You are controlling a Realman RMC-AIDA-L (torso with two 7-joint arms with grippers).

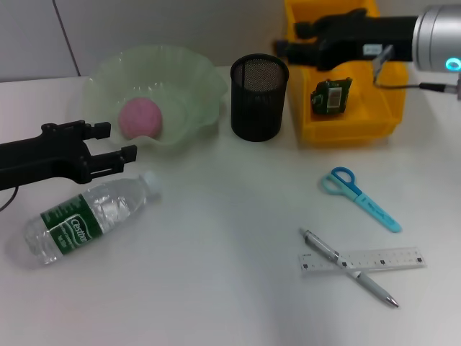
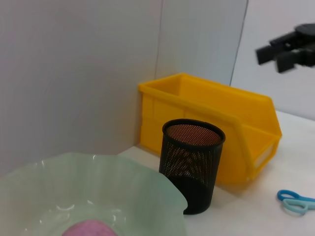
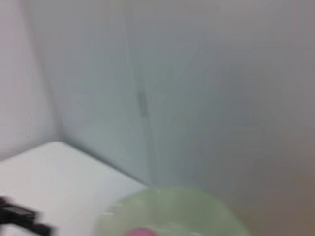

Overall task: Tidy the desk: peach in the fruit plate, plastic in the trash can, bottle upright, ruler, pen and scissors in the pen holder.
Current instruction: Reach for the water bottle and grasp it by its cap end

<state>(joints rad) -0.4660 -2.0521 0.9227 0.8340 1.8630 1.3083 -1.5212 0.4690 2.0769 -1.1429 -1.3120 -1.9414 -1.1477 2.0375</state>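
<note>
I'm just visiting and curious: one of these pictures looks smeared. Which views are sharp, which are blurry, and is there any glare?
Head view: sharp, soft even light, faint shadows beside the bottle and pen holder. Left wrist view: clear, with small glints on the fruit plate rim. Right wrist view: heavily blurred; a green plate edge, the pink peach, the white table, a dark gripper and a pale wall can be made out.

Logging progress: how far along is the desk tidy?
Done: peach in the fruit plate, plastic in the yellow bin. In hand: nothing; left gripper open above the lying bottle, right gripper over the bin. Left: bottle, scissors, pen, ruler; pen holder empty.
</note>
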